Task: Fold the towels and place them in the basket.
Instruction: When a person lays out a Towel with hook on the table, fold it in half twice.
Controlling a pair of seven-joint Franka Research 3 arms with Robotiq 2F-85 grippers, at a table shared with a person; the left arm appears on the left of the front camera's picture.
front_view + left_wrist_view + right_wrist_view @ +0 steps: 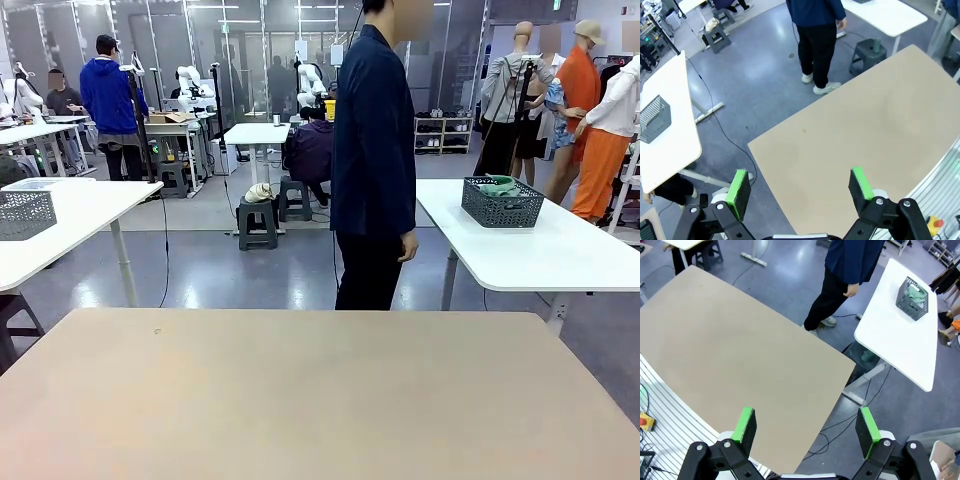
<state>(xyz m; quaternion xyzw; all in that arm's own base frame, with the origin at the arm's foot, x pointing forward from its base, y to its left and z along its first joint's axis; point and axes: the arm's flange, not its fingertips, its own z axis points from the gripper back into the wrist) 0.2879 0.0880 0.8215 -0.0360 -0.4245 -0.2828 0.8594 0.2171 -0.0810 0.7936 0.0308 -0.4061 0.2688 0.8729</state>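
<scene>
The dark grey lattice basket (502,203) stands on a white side table (540,255) beyond the far right corner of my beige table (300,400). A green towel (500,186) lies bunched inside it. The right wrist view has the basket (912,299) and the towel (914,290) at the upper right. My left gripper (799,181) hangs open high above the beige tabletop, with nothing between its green pads. My right gripper (806,424) is open too, above the table's near right edge.
A person (375,150) in dark clothes stands at the far side of my table, turned sideways. A paler grey lattice basket (25,213) sits on a white table at the left. A grey stool (867,50) stands on the floor by the far corner.
</scene>
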